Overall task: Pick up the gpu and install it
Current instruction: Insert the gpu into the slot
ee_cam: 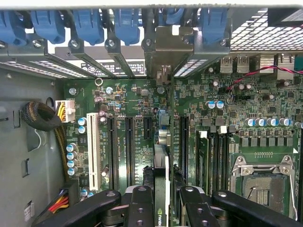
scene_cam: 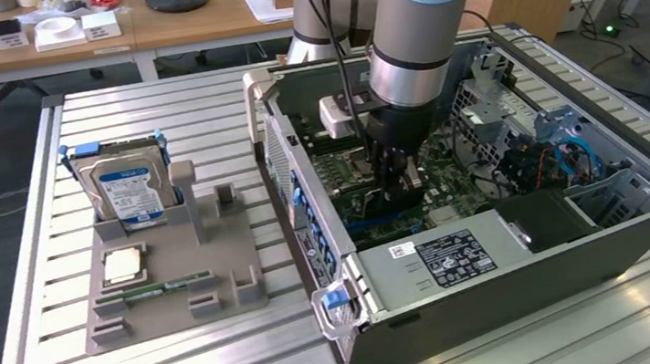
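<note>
My gripper (scene_cam: pixel 397 183) reaches down into the open computer case (scene_cam: pixel 494 259), just above the motherboard (ee_cam: pixel 236 109). In the wrist view my gripper (ee_cam: pixel 163 196) is shut on the gpu (ee_cam: pixel 161 168), which shows edge-on as a narrow strip between the two black fingers (ee_cam: pixel 139 205). The card runs along the green board, in line with the long black expansion slots (ee_cam: pixel 129 146). Its metal bracket (ee_cam: pixel 165 47) stands at the case's rear wall, among the blue slot latches. I cannot tell whether the card's edge sits down in a slot or hovers above it.
Left of the case in the exterior view, a grey holder (scene_cam: pixel 171 282) carries an upright hard drive (scene_cam: pixel 130 190), a processor chip (scene_cam: pixel 124 264) and a green memory stick (scene_cam: pixel 171 285). Inside the case lie a processor socket (ee_cam: pixel 265 175), cable bundles (ee_cam: pixel 40 116) and the power supply (scene_cam: pixel 456 254).
</note>
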Controlling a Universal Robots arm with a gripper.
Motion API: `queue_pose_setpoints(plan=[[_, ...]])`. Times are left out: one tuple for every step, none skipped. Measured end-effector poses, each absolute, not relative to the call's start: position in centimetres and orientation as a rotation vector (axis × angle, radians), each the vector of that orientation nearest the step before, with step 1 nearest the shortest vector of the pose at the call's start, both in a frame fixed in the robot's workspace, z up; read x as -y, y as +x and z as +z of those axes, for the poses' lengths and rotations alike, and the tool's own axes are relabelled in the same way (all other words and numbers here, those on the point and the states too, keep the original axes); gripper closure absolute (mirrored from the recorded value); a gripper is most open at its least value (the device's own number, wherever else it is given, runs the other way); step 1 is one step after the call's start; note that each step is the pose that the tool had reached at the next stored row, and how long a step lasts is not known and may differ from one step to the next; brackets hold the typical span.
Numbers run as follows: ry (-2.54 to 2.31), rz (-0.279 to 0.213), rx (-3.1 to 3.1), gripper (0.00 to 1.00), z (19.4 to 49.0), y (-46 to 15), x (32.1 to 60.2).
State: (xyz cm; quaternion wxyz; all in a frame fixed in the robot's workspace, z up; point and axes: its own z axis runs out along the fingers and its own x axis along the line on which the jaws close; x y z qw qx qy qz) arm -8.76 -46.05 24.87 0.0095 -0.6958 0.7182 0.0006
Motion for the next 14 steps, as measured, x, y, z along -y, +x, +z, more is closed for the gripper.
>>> queue_pose_setpoints(plan=[[-2.173,0.002,-2.243,0.74,24.87,-8.76,46.06],[-2.173,0.002,-2.243,0.74,24.87,-8.76,46.05],[-2.173,0.002,-2.243,0.74,24.86,-8.76,46.05],[-2.173,0.002,-2.243,0.74,24.87,-8.76,46.06],[-2.173,0.002,-2.243,0.74,24.87,-8.76,46.06],[-2.173,0.002,-2.243,0.74,24.87,-8.76,46.05],[-2.173,0.002,-2.243,0.74,24.87,-8.76,46.06],[-2.173,0.002,-2.243,0.74,24.87,-8.76,46.06],[-2.173,0.002,-2.243,0.74,24.87,-8.76,46.05],[-2.173,0.002,-2.243,0.74,24.89,-8.76,46.05],[-2.172,0.002,-2.242,0.74,24.92,-8.76,46.05],[-2.172,0.002,-2.242,0.74,24.97,-8.76,46.05],[-2.172,0.002,-2.242,0.74,25.04,-8.75,46.04],[-2.173,0.002,-2.242,0.74,25.13,-8.76,46.05]])
